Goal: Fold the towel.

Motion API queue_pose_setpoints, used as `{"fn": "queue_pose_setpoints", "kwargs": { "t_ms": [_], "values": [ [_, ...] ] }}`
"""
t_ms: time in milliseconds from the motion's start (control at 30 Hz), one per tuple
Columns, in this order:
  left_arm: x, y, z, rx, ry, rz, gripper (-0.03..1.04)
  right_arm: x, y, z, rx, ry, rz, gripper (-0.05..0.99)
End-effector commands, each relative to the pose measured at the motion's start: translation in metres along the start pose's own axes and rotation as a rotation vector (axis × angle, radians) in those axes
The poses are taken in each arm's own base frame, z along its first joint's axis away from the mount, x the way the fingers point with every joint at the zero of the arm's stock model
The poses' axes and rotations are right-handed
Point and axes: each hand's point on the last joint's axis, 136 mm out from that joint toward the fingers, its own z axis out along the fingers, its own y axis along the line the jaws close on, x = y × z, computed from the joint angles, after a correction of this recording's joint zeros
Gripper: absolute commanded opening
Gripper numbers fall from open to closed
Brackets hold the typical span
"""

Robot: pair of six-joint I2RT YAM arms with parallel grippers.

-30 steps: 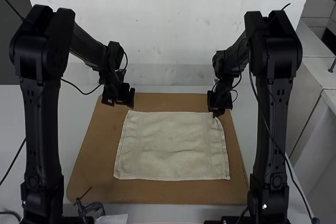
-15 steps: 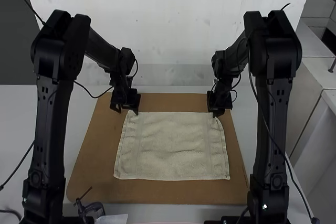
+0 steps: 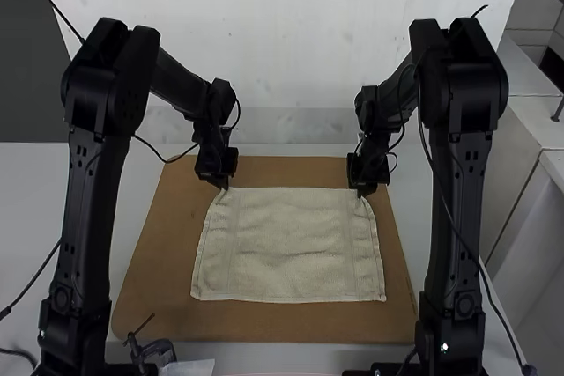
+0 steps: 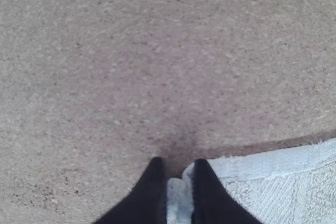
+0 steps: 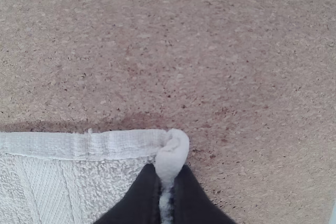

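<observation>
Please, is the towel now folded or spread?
Spread: the towel lies flat, one wide rectangle, with only its two far corners pinched up.

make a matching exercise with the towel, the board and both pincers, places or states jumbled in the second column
1. towel
2. board
3. left pincer
4. right pincer

a. shut on the far right corner
b. spread out
c. shut on the far left corner
d. brown, beneath the cloth

Pairs: 1-b, 2-d, 3-c, 4-a
</observation>
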Motion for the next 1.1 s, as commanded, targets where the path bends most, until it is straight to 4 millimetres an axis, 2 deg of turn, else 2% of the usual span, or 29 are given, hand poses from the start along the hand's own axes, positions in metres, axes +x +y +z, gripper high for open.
{"fn": "queue_pose_setpoints", "kwargs": {
  "t_ms": [0, 167, 400, 567, 700, 833, 933, 1067],
  "values": [
    [0.017, 0.02, -0.006, -0.057, 0.037, -0.028, 0.01, 0.005, -0.007, 0.012, 0.061, -0.004, -0.012, 0.01],
    [-0.01, 0.029, -0.035, -0.052, -0.062, -0.056, 0.01, -0.032, -0.007, -0.009, 0.066, -0.116, 0.031, 0.01],
    [-0.032, 0.039, -0.064, -0.064, -0.164, -0.103, 0.01, -0.086, -0.007, -0.057, 0.059, -0.278, 0.084, 0.01],
    [-0.054, 0.039, -0.096, -0.068, -0.275, -0.131, 0.01, -0.105, -0.007, -0.089, 0.043, -0.374, 0.107, 0.01],
    [-0.07, 0.038, -0.126, -0.068, -0.37, -0.142, 0.01, -0.107, -0.011, -0.105, 0.035, -0.42, 0.118, 0.01],
    [-0.069, 0.032, -0.149, -0.047, -0.406, -0.139, 0.01, -0.098, -0.013, -0.113, 0.032, -0.428, 0.116, 0.01],
    [-0.05, 0.027, -0.148, -0.042, -0.375, -0.133, 0.01, -0.084, -0.011, -0.112, 0.022, -0.411, 0.1, 0.01],
    [-0.014, 0.016, -0.141, -0.01, -0.317, -0.109, 0.01, -0.062, -0.006, -0.117, 0.008, -0.396, 0.064, 0.01]
  ]
}}
